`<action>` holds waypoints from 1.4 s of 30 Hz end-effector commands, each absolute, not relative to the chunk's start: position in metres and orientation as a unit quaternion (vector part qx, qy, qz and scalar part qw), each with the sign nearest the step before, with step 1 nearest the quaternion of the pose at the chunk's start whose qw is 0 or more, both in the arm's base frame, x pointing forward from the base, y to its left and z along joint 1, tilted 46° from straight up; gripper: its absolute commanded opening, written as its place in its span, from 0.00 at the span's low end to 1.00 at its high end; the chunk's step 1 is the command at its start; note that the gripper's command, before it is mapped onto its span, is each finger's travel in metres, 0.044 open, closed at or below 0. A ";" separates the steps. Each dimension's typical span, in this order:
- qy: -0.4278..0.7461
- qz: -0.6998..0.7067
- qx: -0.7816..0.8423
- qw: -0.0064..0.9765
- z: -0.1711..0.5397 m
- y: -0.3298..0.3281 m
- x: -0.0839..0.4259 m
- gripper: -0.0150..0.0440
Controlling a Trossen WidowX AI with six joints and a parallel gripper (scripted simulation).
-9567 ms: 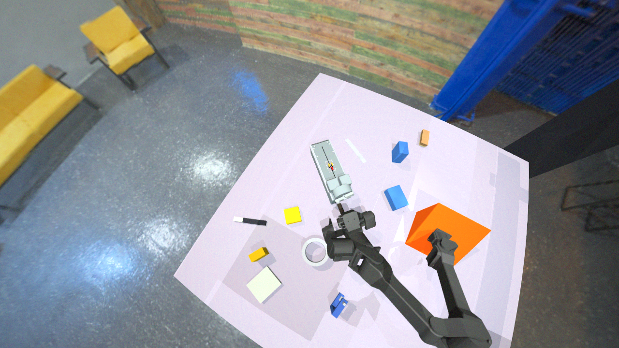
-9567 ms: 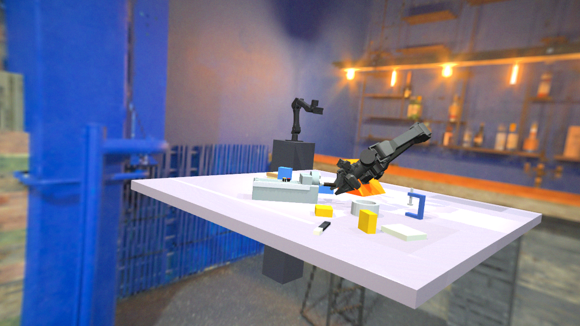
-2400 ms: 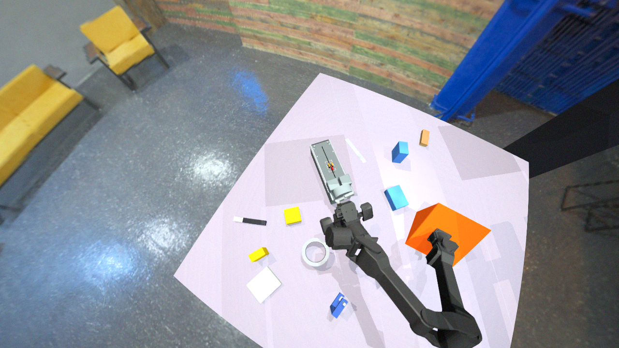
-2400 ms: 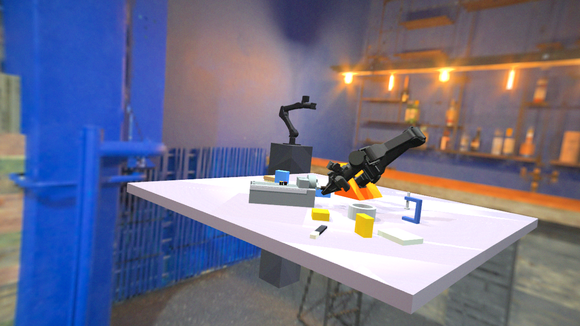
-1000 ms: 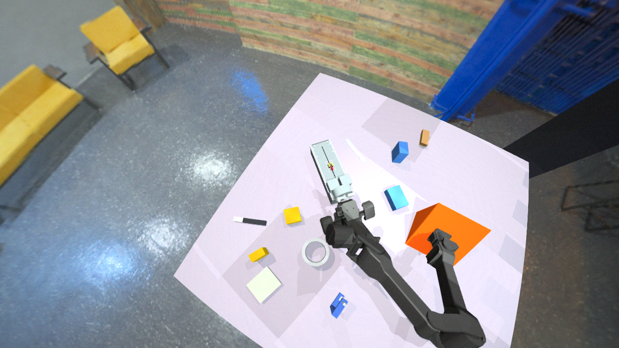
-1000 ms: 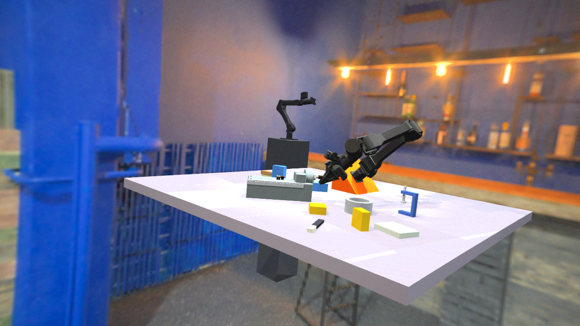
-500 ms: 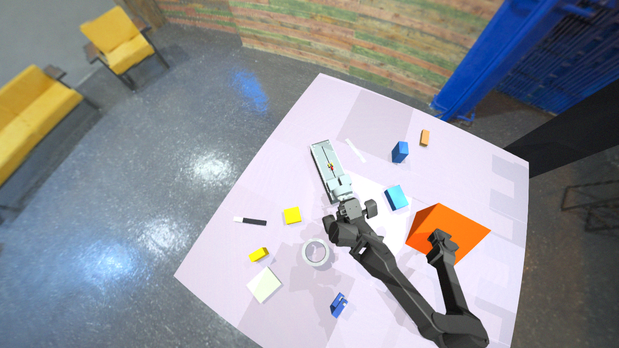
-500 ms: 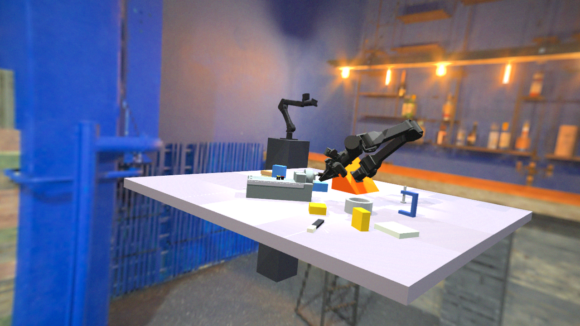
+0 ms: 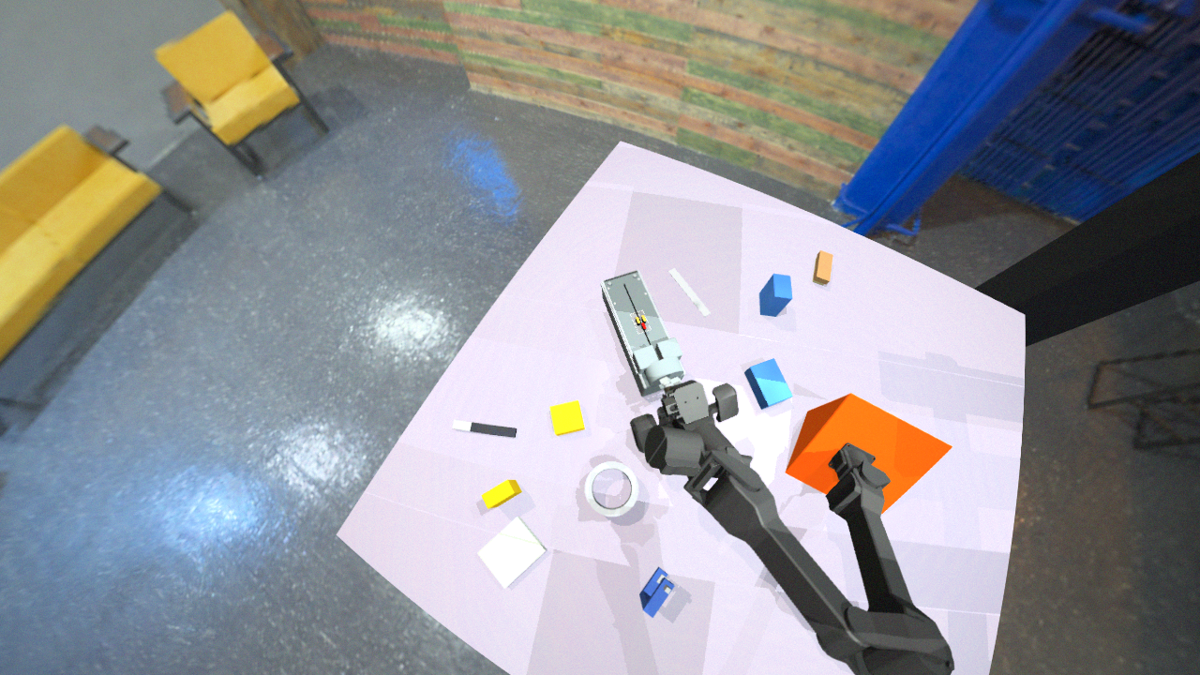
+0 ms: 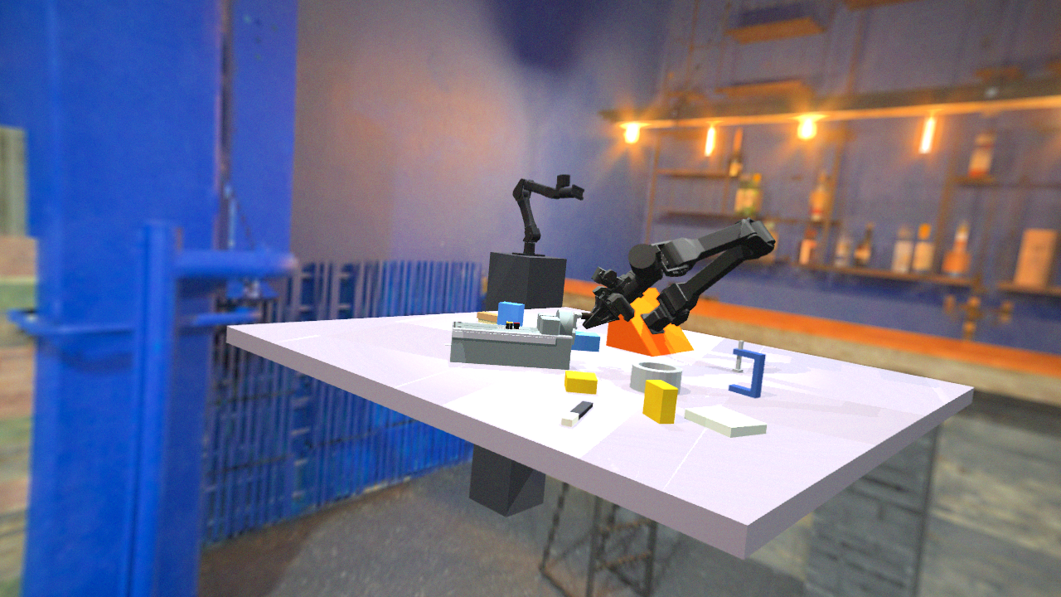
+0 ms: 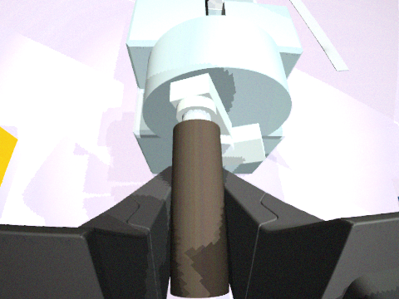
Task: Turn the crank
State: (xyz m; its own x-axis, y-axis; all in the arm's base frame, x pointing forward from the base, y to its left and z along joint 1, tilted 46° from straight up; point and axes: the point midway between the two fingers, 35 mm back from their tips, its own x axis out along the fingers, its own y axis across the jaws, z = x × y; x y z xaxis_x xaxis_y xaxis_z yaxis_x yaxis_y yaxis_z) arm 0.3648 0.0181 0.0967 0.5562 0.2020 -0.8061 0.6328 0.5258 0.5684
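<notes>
The grey machine (image 9: 619, 304) (image 10: 511, 351) stands on the table with a slot along its top. Its small red pointer (image 9: 643, 325) shows beside the yellow brass marks (image 9: 639, 320), seemingly slightly toward the crank end; the exact offset is too small to tell. My gripper (image 9: 667, 387) (image 10: 587, 325) (image 11: 193, 175) is shut on the brown crank handle (image 11: 197, 249), one finger on each side. The pale crank arm (image 11: 190, 90) is above the handle in the wrist view, in front of the round housing (image 11: 216, 46). The pointer is out of the wrist view.
A yellow block (image 9: 567, 417) (image 10: 579, 383) and a grey ring (image 9: 589, 488) (image 10: 645, 381) are near the arm. A blue block (image 9: 767, 382) and an orange wedge (image 9: 906, 444) stand on its other side. A blue clamp (image 10: 757, 375) stands farther off.
</notes>
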 end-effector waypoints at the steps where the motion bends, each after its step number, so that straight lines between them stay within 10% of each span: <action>1: 0.447 -0.151 0.465 0.749 0.094 0.011 0.359 0.25; 42: 0.448 -0.152 0.465 0.749 0.081 0.005 0.348 0.25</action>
